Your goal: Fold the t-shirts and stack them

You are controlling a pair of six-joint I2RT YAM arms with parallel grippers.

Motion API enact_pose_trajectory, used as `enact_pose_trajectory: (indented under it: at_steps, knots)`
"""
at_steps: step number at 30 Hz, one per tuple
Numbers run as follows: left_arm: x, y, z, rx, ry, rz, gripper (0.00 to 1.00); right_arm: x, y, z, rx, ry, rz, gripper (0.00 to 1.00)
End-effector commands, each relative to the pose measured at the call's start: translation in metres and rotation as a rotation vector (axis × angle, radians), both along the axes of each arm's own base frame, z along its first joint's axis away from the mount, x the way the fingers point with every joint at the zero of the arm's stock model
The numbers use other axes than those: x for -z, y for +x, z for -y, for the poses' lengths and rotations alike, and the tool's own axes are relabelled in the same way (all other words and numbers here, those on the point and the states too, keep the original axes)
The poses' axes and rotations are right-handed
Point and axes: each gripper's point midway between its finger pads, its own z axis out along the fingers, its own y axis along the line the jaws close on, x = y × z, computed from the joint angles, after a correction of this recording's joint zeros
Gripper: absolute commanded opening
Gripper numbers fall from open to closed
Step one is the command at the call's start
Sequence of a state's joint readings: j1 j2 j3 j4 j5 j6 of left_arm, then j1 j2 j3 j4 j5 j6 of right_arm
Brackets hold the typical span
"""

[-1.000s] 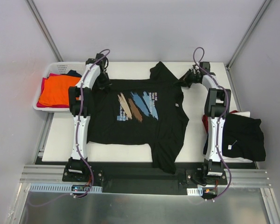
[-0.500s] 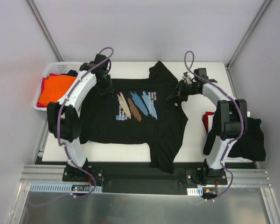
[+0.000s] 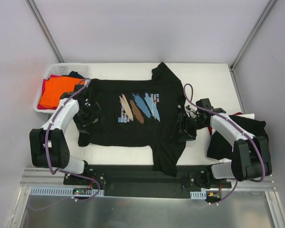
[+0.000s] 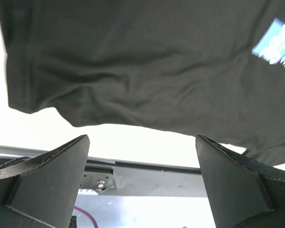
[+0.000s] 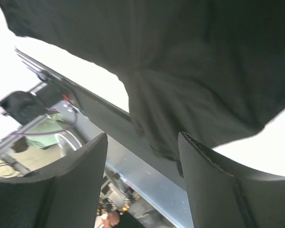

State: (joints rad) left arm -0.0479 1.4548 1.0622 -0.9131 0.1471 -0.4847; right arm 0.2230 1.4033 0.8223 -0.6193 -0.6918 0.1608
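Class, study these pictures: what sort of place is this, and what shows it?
Probably a robot test booth for folding laundry: a left arm and right arm bolted by a white table, a black t-shirt spread out, a basket of clothes.

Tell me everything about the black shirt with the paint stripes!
The printed t-shirt is soft black cloth, with blue, tan and brown brush strokes and white text facing up. It lies spread sideways on the white table, hem to the left and neck to the right, a bit wrinkled. One sleeve points to the far edge; the other droops over the near edge. The left end effector and right end effector are at its hem and neck ends, both open, gripping nothing.
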Motion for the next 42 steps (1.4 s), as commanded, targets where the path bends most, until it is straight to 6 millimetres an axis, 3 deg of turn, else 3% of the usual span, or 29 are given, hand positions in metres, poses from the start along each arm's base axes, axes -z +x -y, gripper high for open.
enact_pose_trajectory:
  at_steps: [1, 6, 12, 15, 20, 28, 32, 36, 40, 42]
  knots:
    - [0.002, 0.001, -0.010, -0.034, -0.001, 0.017, 0.94, 0.004, -0.033, 0.017, -0.056, -0.068, 0.007, 0.68]
    - [0.012, -0.006, -0.019, -0.080, -0.014, -0.018, 0.94, 0.006, -0.068, 0.028, -0.076, -0.092, -0.016, 0.69]
    - [0.016, -0.015, -0.020, -0.097, -0.030, -0.022, 0.95, -0.002, -0.089, 0.031, -0.055, -0.084, -0.023, 0.69]
    - [0.016, -0.023, -0.021, -0.146, -0.032, -0.066, 0.94, -0.005, -0.095, 0.031, -0.053, -0.078, -0.026, 0.69]
    - [0.016, -0.057, -0.038, -0.277, 0.080, -0.196, 0.95, -0.013, -0.100, 0.032, -0.039, -0.074, -0.017, 0.69]
    - [0.018, -0.076, -0.052, -0.430, 0.079, -0.223, 0.95, -0.014, -0.109, 0.035, -0.034, -0.080, -0.030, 0.69]
    - [0.029, -0.086, -0.053, -0.502, 0.076, -0.284, 0.95, -0.018, -0.111, 0.035, -0.041, -0.082, -0.033, 0.69]
    - [0.047, -0.075, -0.043, -0.538, 0.010, -0.321, 0.92, -0.026, -0.113, 0.039, -0.063, -0.101, -0.035, 0.69]
    - [0.051, -0.047, -0.053, -0.544, 0.024, -0.225, 0.88, -0.034, -0.112, 0.043, -0.088, -0.125, -0.017, 0.69]
    - [0.054, -0.044, -0.061, -0.540, 0.065, -0.213, 0.78, -0.035, -0.111, 0.043, -0.089, -0.126, -0.017, 0.68]
